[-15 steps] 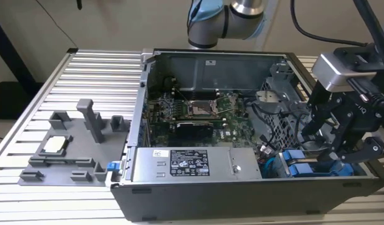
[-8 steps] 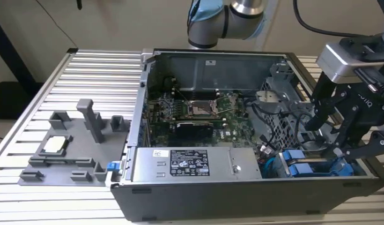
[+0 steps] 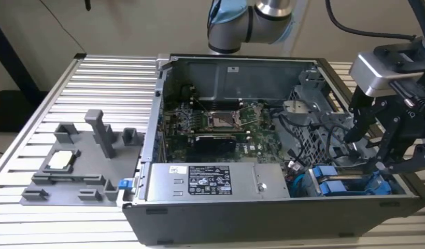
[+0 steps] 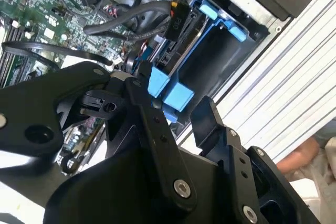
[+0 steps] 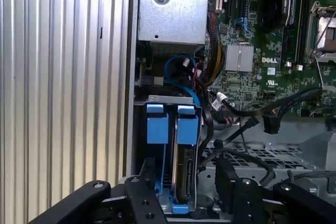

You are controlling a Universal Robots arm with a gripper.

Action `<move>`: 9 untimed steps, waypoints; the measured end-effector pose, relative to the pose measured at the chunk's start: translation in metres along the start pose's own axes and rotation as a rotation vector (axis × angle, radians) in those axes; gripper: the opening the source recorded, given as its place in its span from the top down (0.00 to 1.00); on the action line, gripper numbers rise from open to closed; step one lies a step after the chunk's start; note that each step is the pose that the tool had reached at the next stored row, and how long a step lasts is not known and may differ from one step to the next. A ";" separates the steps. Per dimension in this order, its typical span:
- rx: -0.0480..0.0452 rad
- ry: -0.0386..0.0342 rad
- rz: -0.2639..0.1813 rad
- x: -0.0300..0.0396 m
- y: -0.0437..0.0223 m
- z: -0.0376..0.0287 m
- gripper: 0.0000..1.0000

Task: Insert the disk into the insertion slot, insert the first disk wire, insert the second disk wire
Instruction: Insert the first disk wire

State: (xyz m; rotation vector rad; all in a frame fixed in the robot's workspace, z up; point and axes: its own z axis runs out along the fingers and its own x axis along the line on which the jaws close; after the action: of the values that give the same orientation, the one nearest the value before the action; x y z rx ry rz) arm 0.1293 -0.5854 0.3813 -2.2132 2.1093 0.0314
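Observation:
The disk (image 5: 184, 174) stands on edge in its blue carrier (image 5: 188, 125) inside the insertion slot (image 5: 168, 99), the grey metal cage at the case's front corner (image 3: 351, 189). A second blue carrier (image 5: 157, 125) sits beside it. My gripper (image 5: 189, 192) is open, one black finger (image 5: 149, 195) on each side of the carriers without clamping them. It hangs over the cage at the exterior view's right (image 3: 370, 155). The blue tabs (image 4: 170, 93) show between its fingers (image 4: 152, 116). A black plug (image 4: 176, 22) lies at the disk's end; whether it is seated I cannot tell. A loose black wire plug (image 5: 270, 124) hangs over the motherboard.
The open computer case (image 3: 150, 155) rests on a slatted aluminium table (image 3: 95, 83). A grey power supply box (image 3: 212, 181) with a sticker sits beside the cage. Black and blue cables (image 5: 178, 69) crowd the space by the cage. A grey fixture (image 3: 81, 166) stands at the exterior view's left.

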 end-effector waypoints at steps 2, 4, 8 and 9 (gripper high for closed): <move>0.0264 -0.0160 -0.004 0.0000 0.0000 0.0000 0.42; 0.0506 -0.0347 -0.007 0.0000 0.0000 0.0001 0.42; 0.0843 -0.0738 -0.010 -0.0001 -0.0001 0.0000 0.42; 0.0843 -0.0740 -0.010 -0.0001 -0.0003 0.0000 0.42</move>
State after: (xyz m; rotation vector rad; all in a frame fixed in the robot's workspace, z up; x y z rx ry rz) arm 0.1295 -0.5853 0.3814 -2.1412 2.0222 0.0228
